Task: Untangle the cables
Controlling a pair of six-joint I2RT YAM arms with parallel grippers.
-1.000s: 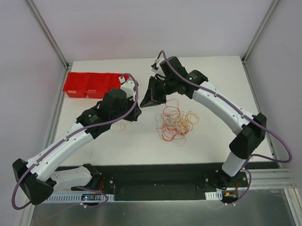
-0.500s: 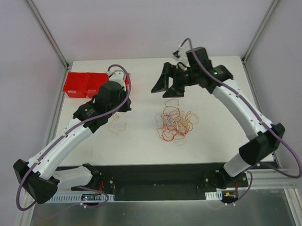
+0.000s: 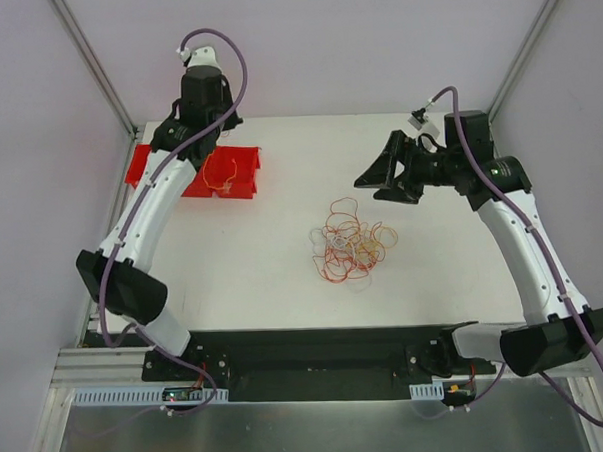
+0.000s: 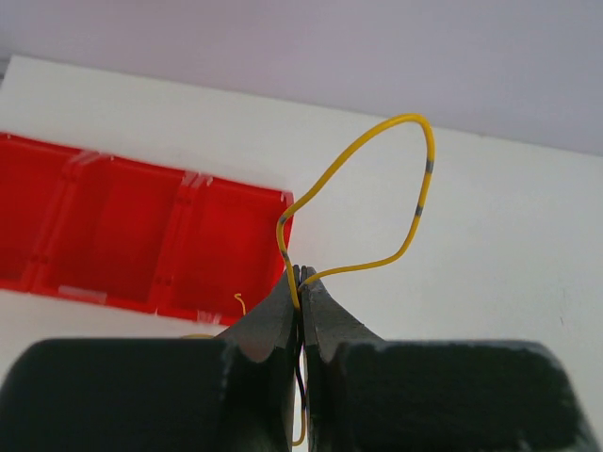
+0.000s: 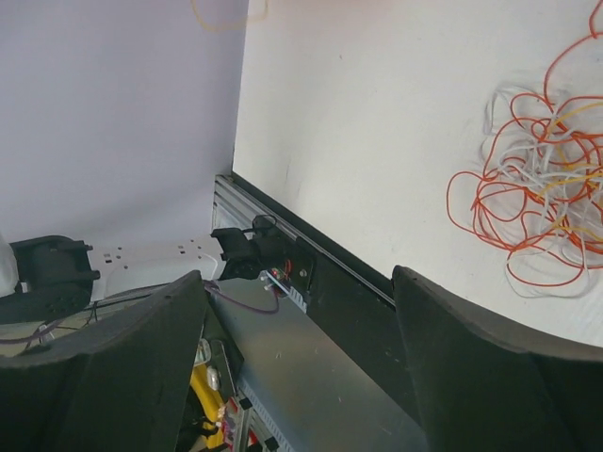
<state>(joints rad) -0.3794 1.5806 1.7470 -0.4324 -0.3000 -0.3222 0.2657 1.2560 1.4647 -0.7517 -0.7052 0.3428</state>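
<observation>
The cables lie in a loose tangle of red, orange, yellow and white loops mid-table, and show at the right edge of the right wrist view. One yellow cable is apart from the pile. My left gripper is shut on it, and its loop arches above the fingertips. From above, that yellow cable dangles over the red bin's right end. My right gripper hovers open and empty up and to the right of the tangle, with nothing between its wide jaws.
A red bin with three compartments sits at the back left of the table, right under the left gripper. A black rail runs along the near table edge. Grey walls close in the back and both sides.
My left arm has swung up and back left, carrying the yellow cable from beside the pile to over the red bin. My right gripper has opened and drawn away to the right.
</observation>
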